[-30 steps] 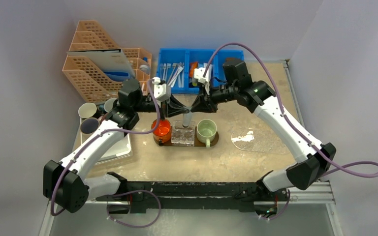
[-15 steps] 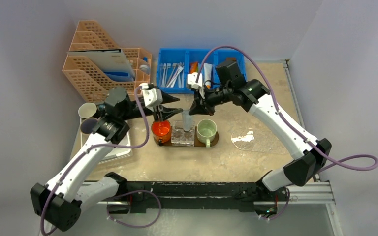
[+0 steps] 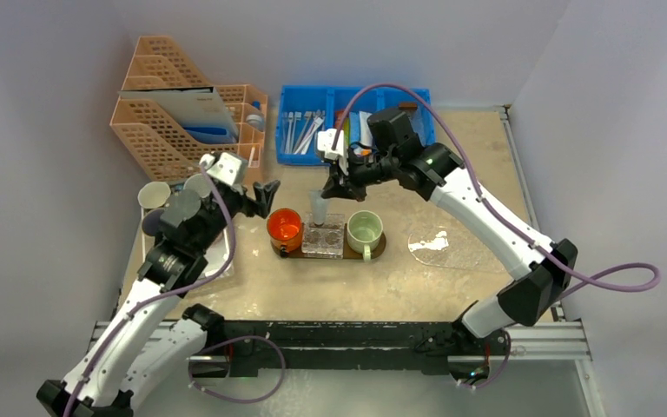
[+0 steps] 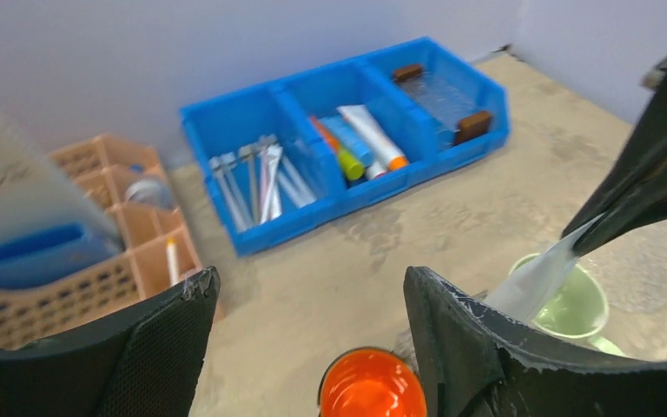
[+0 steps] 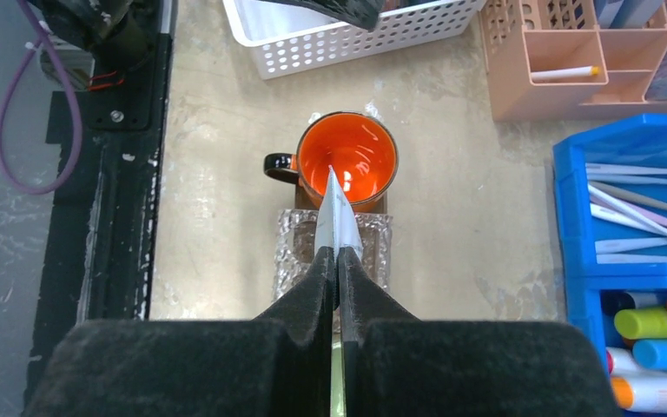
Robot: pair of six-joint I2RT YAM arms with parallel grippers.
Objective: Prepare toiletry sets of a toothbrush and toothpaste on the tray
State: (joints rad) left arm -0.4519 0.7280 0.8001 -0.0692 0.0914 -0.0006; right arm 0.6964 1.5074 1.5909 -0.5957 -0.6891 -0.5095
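The dark brown tray (image 3: pixel 380 249) carries an orange mug (image 3: pixel 284 226), a clear glass holder (image 3: pixel 324 239) and a green mug (image 3: pixel 365 229). My right gripper (image 3: pixel 326 188) (image 5: pixel 337 253) is shut on a pale toothpaste tube (image 3: pixel 318 208) (image 5: pixel 336 213). The tube hangs tip-down over the clear holder (image 5: pixel 293 254). Off to the left of the orange mug (image 4: pixel 372 387), my left gripper (image 3: pixel 266 193) (image 4: pixel 311 278) is open and empty. The same tube (image 4: pixel 540 280) shows at the right of the left wrist view. Toothbrushes (image 3: pixel 304 132) (image 4: pixel 256 178) lie in the blue bin (image 3: pixel 295 158).
The blue bin (image 4: pixel 252 239) at the back also holds orange and green tubes (image 4: pixel 360 152). Peach organisers (image 3: pixel 174 113) stand at the back left. A white basket (image 5: pixel 356 39) and cups (image 3: pixel 153 195) sit at the left. A clear disc (image 3: pixel 430 243) lies right of the tray.
My left gripper opened and pulled back to the left, away from above the orange mug. The right gripper closed fully and carried the tube leftward towards the orange mug.
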